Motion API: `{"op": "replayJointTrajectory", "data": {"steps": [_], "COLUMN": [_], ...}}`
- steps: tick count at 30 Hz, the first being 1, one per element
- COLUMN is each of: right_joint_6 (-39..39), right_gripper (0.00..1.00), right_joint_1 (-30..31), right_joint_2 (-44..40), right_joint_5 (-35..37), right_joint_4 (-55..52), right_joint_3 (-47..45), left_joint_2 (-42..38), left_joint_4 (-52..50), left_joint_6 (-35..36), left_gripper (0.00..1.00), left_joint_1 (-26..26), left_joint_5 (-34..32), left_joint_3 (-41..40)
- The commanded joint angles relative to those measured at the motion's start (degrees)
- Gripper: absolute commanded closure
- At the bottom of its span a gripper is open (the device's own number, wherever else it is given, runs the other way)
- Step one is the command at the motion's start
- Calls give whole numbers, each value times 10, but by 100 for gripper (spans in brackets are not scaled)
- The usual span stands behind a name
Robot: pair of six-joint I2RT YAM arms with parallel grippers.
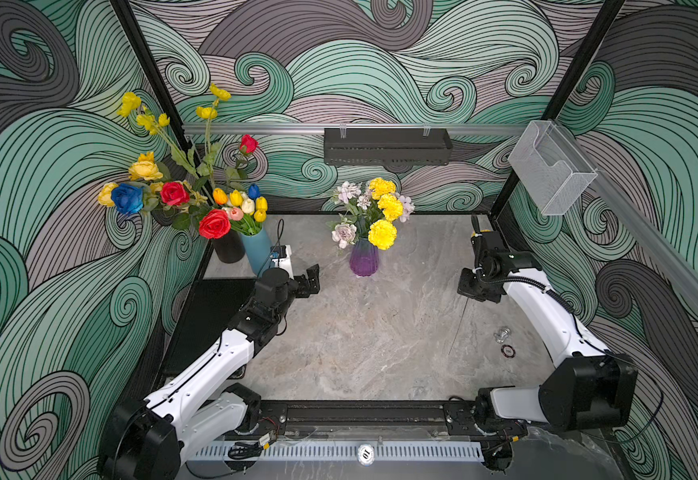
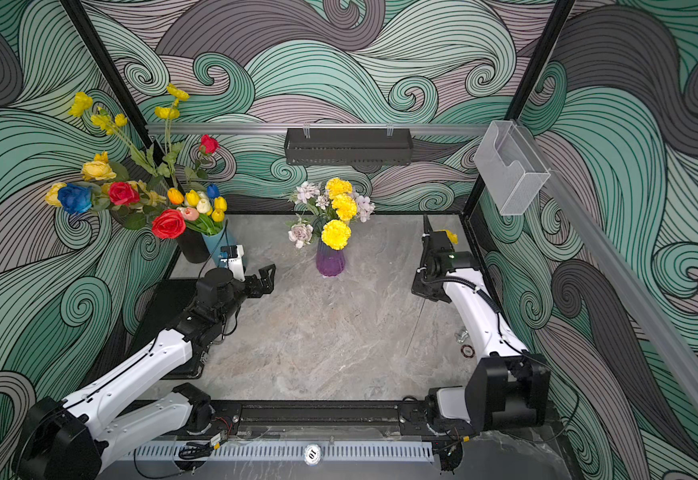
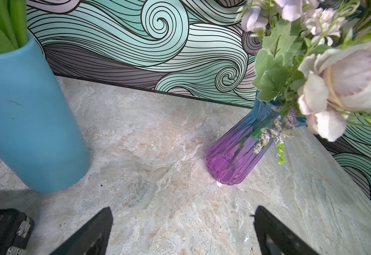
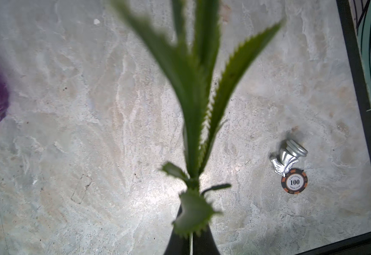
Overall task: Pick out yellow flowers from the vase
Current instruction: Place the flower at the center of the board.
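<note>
Three yellow flowers (image 1: 382,234) stand upright in the vase (image 1: 364,259): ruffled pom-poms on green stems among soft lilac blooms (image 1: 344,233). They lie ahead of and above the left claw (image 3: 182,210), which is spread wide and empty, and which I judge the nearer one.

A fourth flower (image 4: 192,136) is pinched in the right claw (image 4: 190,244), pressed together on its thin stem. Its long axis runs through the claw: the bloom (image 2: 450,237) is behind it, and the bare stem slants ahead toward the table (image 1: 360,332).

The vase is ribbed glass with a narrow neck, purple below and blue above. A smooth blue vase (image 3: 25,110) stands beside the left claw. A poker chip (image 4: 294,181) and a silver chess piece (image 4: 288,157) touch, below the right claw.
</note>
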Motion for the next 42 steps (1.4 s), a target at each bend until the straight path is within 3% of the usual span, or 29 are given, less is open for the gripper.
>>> {"op": "replayJointTrajectory", "data": {"steps": [1,18,28,34,42], "right_joint_6": [24,26,37,31,3], "right_gripper": [100,100,84,75,59], "right_joint_1": [-26,-110,-131,-134,-122], "right_joint_2": [14,135,150,119,-21], "right_joint_5": [-12,1,-10,2,-41], "right_joint_4": [21,78,97,90,101], "right_joint_3": [-25,-49,-76,-76,-80], "left_joint_2": [-9,-12,-18,-23,-27], "left_joint_4": [1,2,-1,-1,13], "left_joint_6": [8,5,7,11,5], "left_gripper": [2,2,2,2,4], "left_joint_1": [-4,-3,-3,-3,-3], "left_joint_5": [-13,-14,-25,-29,17], "left_joint_3": [3,0,-1,-3,4]}}
